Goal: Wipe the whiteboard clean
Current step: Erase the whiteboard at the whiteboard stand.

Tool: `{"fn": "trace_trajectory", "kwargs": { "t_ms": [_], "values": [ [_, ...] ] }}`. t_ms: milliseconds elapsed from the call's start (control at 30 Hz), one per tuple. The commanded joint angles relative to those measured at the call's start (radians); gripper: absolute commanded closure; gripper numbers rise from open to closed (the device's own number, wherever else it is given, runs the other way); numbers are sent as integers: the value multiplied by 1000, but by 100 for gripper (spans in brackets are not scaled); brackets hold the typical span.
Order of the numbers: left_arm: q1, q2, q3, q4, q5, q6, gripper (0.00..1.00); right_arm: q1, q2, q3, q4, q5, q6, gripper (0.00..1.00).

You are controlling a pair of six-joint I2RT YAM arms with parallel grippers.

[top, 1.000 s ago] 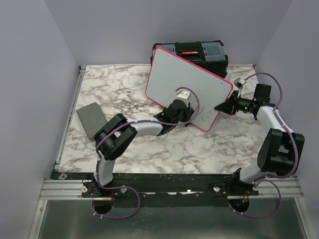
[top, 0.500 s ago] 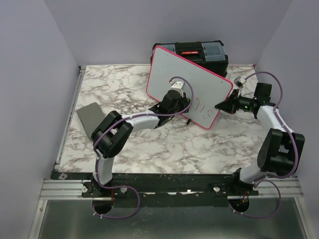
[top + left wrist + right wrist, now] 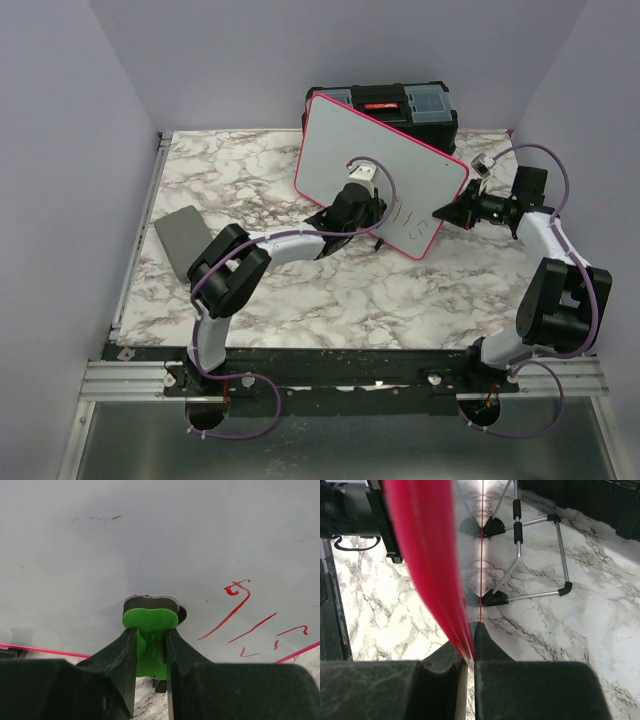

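The whiteboard (image 3: 345,150) stands tilted on its wire stand (image 3: 536,555) at the back of the table, pink-red rim (image 3: 427,555) all round. Red handwriting (image 3: 240,612) shows at its lower right (image 3: 412,222). My left gripper (image 3: 150,634) is shut on a green eraser (image 3: 150,620), whose dark pad presses against the board's face (image 3: 150,540), just left of the writing. In the top view that gripper (image 3: 368,200) sits at the board's lower middle. My right gripper (image 3: 471,647) is shut on the board's right edge (image 3: 445,213).
A black toolbox (image 3: 400,105) stands right behind the board. A small grey flat pad (image 3: 185,240) lies at the table's left side. Purple walls close in the marble table (image 3: 380,300) on three sides.
My left gripper slid the eraser up and left across the board, then back a little to the right. More of the red writing now shows. The right gripper kept its grip.
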Motion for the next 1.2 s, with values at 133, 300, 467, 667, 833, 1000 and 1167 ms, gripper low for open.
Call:
{"fn": "trace_trajectory", "kwargs": {
  "t_ms": [133, 300, 467, 667, 833, 1000, 1167],
  "values": [
    [-13, -42, 183, 22, -11, 86, 100, 21, 6, 12, -103, -110, 34, 99],
    [-14, -32, 223, 13, -2, 73, 100, 20, 7, 13, -105, -110, 33, 99],
    [-26, -12, 181, 35, 20, 44, 100, 21, 7, 13, -105, -110, 32, 99],
    [-40, 9, 48, 75, 6, 2, 100, 20, 9, 15, -113, -111, 28, 99],
    [-41, 26, -45, 102, -1, -29, 100, 20, 8, 16, -116, -114, 24, 99],
    [-48, 31, -81, 145, 16, -22, 100, 21, 8, 16, -118, -115, 24, 99],
    [-43, 4, -19, 146, 4, 13, 100, 21, 7, 16, -118, -116, 24, 99]
  ]
}}
